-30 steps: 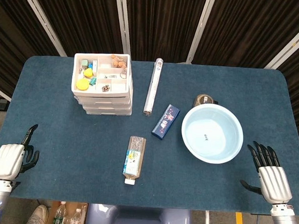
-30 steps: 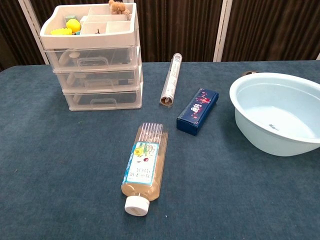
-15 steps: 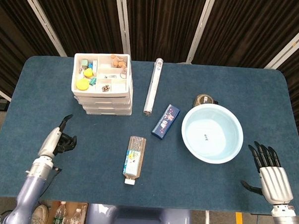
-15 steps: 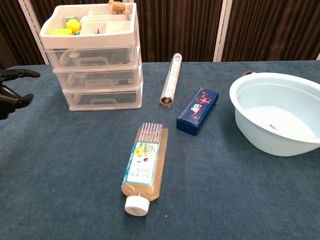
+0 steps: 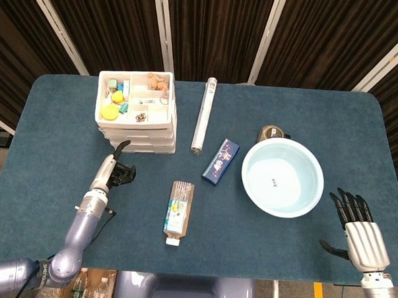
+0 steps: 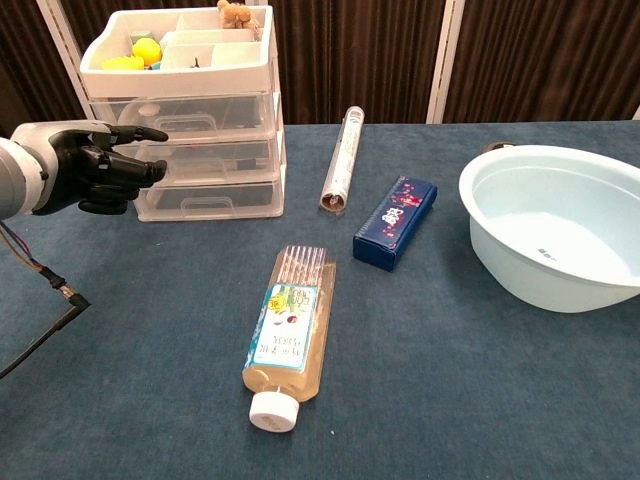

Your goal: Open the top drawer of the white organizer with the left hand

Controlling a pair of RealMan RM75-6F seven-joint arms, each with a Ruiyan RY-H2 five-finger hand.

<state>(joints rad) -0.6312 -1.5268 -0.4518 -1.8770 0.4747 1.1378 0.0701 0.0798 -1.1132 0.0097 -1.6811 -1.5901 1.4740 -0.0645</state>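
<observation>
The white organizer [image 5: 136, 113] [image 6: 185, 110] stands at the table's back left, with an open tray of small items on top and three clear drawers below. Its top drawer [image 6: 190, 117] is closed. My left hand [image 5: 116, 168] [image 6: 95, 165] hovers just in front of the drawer fronts, left of their handles and at about middle-drawer height in the chest view. Its fingers are partly curled with the thumb stretched toward the organizer. It holds nothing and touches nothing. My right hand [image 5: 359, 228] hovers at the table's near right edge with fingers spread, and it is out of the chest view.
A clear tube [image 5: 204, 116] [image 6: 340, 160] lies right of the organizer. A dark blue box [image 5: 221, 161] [image 6: 396, 222] and a capped bottle [image 5: 177, 211] [image 6: 288, 335] lie mid-table. A pale blue basin [image 5: 251, 166] [image 6: 560, 285] sits on the right, with a small dark round object [image 5: 272, 133] behind it.
My left hand has travelled from the table's near left corner up and to the right, arriving just in front of the organizer's drawers. The right hand has stayed still.
</observation>
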